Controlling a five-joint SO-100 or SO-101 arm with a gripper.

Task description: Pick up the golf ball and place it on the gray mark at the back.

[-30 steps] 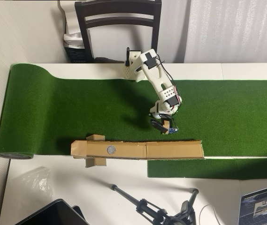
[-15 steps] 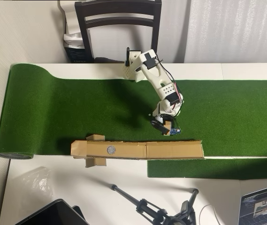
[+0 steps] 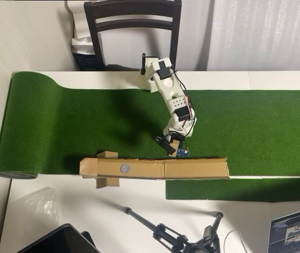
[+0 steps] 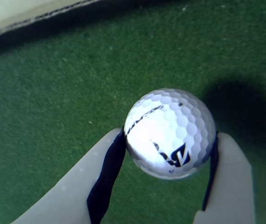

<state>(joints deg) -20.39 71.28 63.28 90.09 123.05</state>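
Note:
In the wrist view the golf ball [image 4: 170, 133], white and dimpled with a dark logo, sits between my two pale fingers [image 4: 76, 186]. My gripper [image 4: 170, 136] is shut on it over green turf, and a shadow lies on the turf to the ball's right. In the overhead view my gripper [image 3: 171, 146] hangs just above the cardboard strip [image 3: 197, 168], and the ball is hidden there by the arm. The gray mark [image 3: 124, 168] is a round spot on the strip's left part, well to the left of my gripper.
A green turf mat [image 3: 76, 121] covers the white table. A dark chair [image 3: 133, 23] stands behind the arm's base. A tripod [image 3: 173, 237], a tablet [image 3: 60, 241], a laptop [image 3: 297, 232] and a clear plastic bag [image 3: 39, 203] lie along the near edge.
The arm has swung left in the overhead view, carrying my gripper a short way left along the cardboard strip toward the gray mark.

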